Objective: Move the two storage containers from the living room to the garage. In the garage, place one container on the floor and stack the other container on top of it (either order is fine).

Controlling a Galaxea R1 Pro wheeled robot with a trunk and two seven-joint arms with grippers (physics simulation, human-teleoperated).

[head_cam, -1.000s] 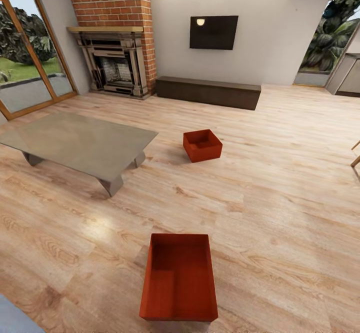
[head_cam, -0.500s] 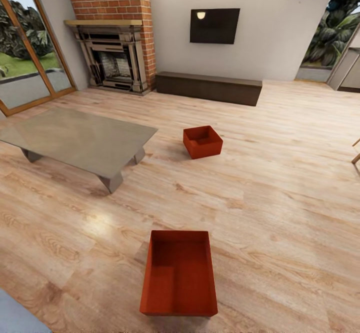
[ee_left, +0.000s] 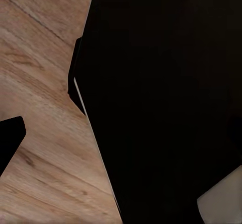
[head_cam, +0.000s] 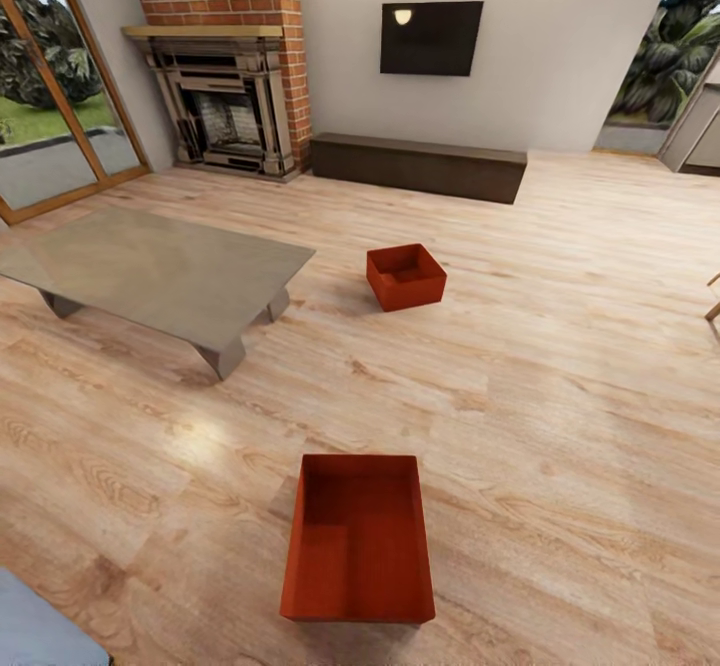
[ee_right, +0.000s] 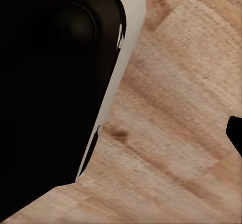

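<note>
Task barely started: both boxes sit on the wood floor (head_cam: 560,366) of the living room, neither picked up, garage nowhere in sight. Near box (head_cam: 358,538) lies at 6 o'clock in the head view, open top up, empty. Far box (head_cam: 405,276) sits at 12 o'clock from it, well apart, near the grey table (head_cam: 150,271) corner. All left: grab, carry, set down, stack. Wrist views give dark robot body and floor planks; a black tip at each frame edge, too cut off to read. Whether either gripper is released or clenched, cannot tell.
</note>
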